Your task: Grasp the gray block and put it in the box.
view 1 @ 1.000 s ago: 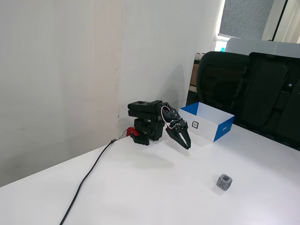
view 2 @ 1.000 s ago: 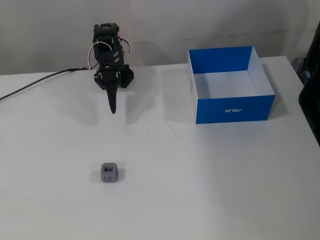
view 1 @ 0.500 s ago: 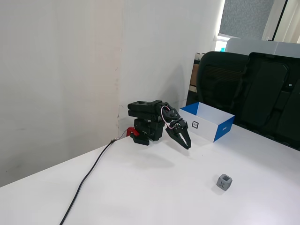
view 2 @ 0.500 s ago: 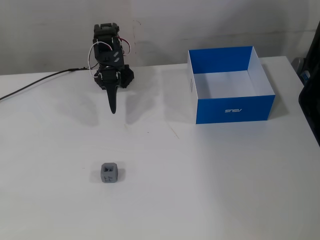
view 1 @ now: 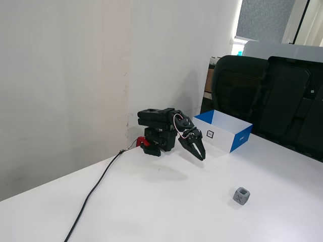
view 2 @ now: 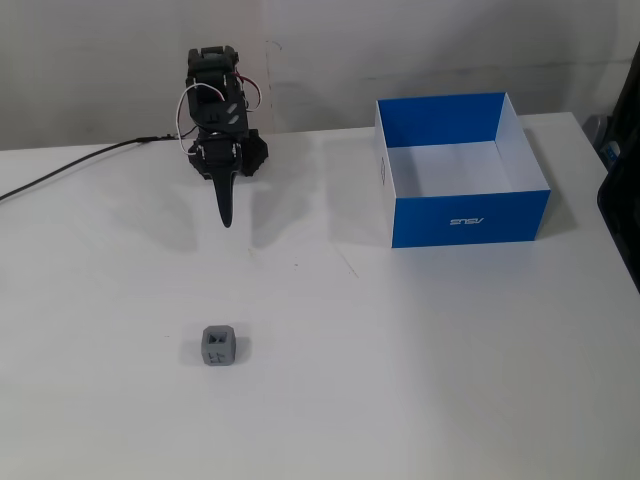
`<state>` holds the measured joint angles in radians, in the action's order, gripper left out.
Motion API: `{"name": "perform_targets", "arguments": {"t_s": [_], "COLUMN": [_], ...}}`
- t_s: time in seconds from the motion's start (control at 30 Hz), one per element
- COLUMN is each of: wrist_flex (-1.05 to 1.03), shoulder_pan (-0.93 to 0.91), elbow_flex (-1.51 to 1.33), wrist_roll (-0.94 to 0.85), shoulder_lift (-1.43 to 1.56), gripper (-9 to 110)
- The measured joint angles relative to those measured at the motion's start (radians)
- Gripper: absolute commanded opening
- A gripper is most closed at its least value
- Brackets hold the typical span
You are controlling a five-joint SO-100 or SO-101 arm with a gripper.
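The gray block rests alone on the white table, well in front of the arm. My black gripper points down and forward near the arm's base, shut with nothing in it, hovering above the table far from the block. The box, with blue end walls and white side walls and floor, stands open at the right in a fixed view, apart from both the gripper and the block. Its white side with a black square mark faces the arm.
A black cable runs from the arm's base across the table to the edge. A wall stands behind the arm. Black chairs stand beyond the table past the box.
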<state>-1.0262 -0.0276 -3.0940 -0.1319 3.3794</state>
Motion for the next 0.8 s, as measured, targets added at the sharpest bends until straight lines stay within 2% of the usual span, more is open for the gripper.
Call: {"name": "perform_targets", "arguments": {"t_s": [0.8], "wrist_flex": [0.0], "shoulder_pan": [-0.037], "elbow_flex": [0.0], "wrist_roll": [-0.017], "shoulder_lift": [0.0], "gripper": [0]}}
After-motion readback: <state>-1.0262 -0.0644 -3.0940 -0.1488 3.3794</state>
